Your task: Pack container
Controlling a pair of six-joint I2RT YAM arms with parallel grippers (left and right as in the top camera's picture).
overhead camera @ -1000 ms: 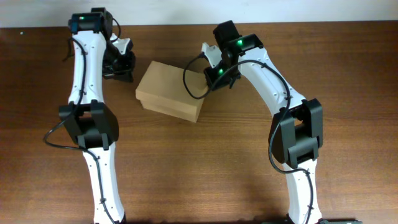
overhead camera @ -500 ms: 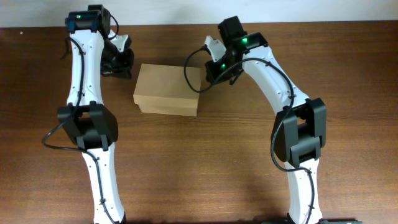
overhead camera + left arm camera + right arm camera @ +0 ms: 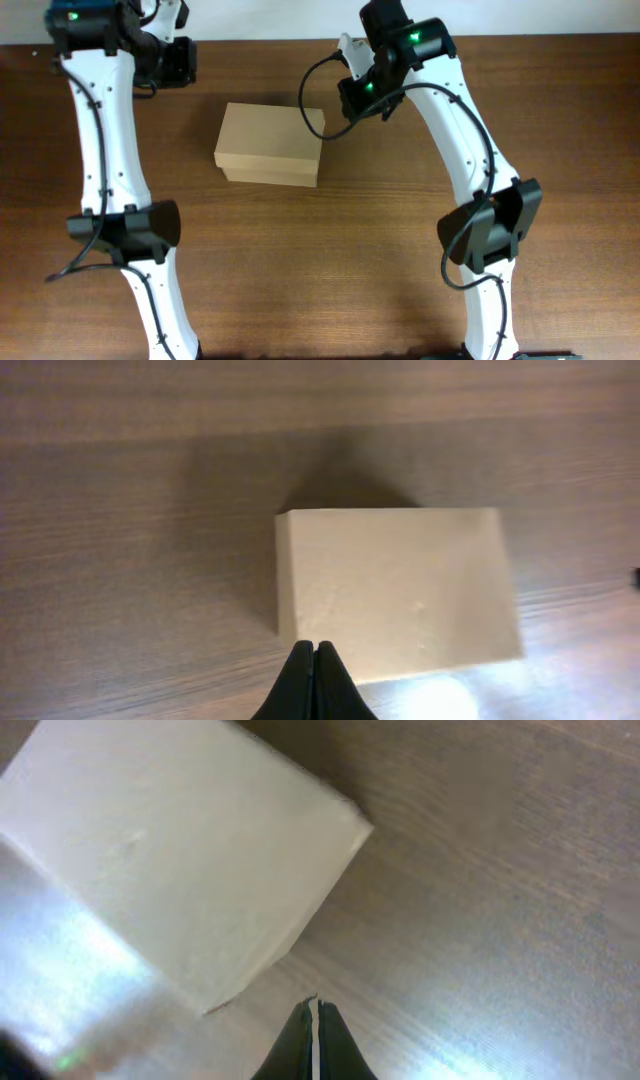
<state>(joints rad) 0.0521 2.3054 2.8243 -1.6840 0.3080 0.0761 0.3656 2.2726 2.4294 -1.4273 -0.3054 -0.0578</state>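
Note:
The container [image 3: 270, 145] is a plain tan cardboard box with its lid closed, lying on the wooden table left of centre. It also shows in the left wrist view [image 3: 400, 590] and the right wrist view [image 3: 170, 860]. My left gripper [image 3: 172, 62] is shut and empty, raised off the box's far left corner; in its own view its fingertips [image 3: 314, 650] are pressed together. My right gripper [image 3: 358, 98] is shut and empty, raised just off the box's far right corner; its fingertips [image 3: 312, 1008] sit over bare table.
The wooden table [image 3: 400, 230] spreads around the box on all sides. A pale wall edge [image 3: 280, 20] runs along the back. No pens or markers are in view.
The box was turned from a slant to lie square with the table edge. Both grippers have since lifted and drawn away from it, the left toward the far left corner.

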